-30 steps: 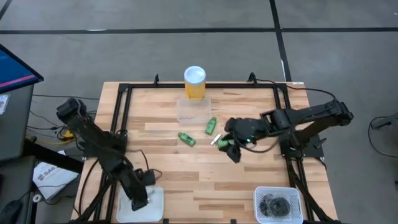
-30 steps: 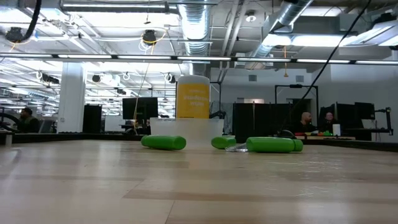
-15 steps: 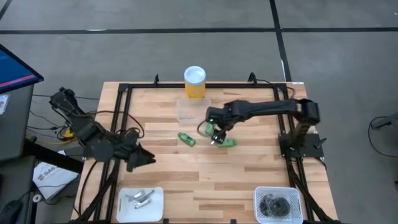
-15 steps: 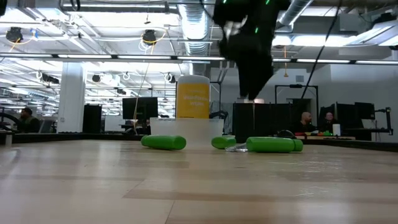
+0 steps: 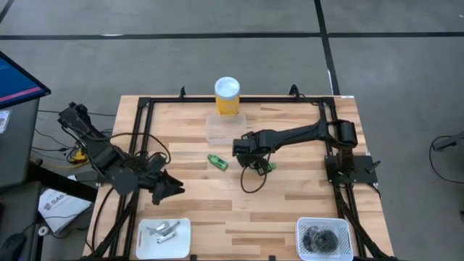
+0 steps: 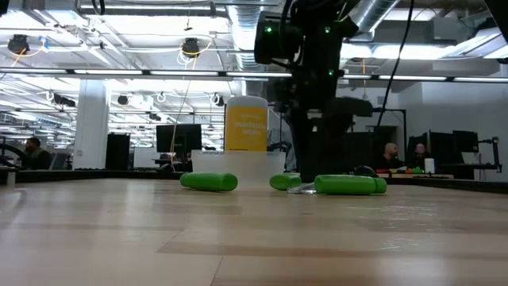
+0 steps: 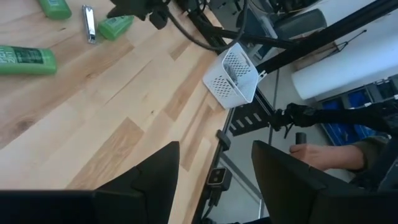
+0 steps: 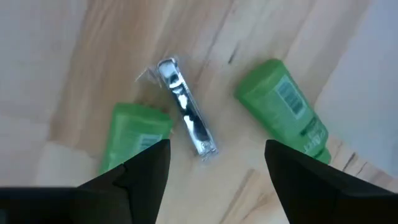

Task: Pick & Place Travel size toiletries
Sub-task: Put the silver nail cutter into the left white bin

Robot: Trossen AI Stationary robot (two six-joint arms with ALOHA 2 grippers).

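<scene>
Your right gripper (image 8: pixel 211 180) hangs open over the nail clipper (image 8: pixel 185 116), mid-tabletop, wedged between two green tubes (image 8: pixel 287 107). Off-centre descent could nudge a tube or skid the clipper away.

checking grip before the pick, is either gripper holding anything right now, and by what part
Nothing is held. The right gripper hangs open over the silvery nail clipper, between two green tubes, without touching it. The left gripper is open and empty.

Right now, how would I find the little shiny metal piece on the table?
Start at the tall yellow cylinder at the table's far edge and come toward the middle. Below the right gripper, the silvery metal piece lies between two green tubes: thin and shiny, not green.
</scene>
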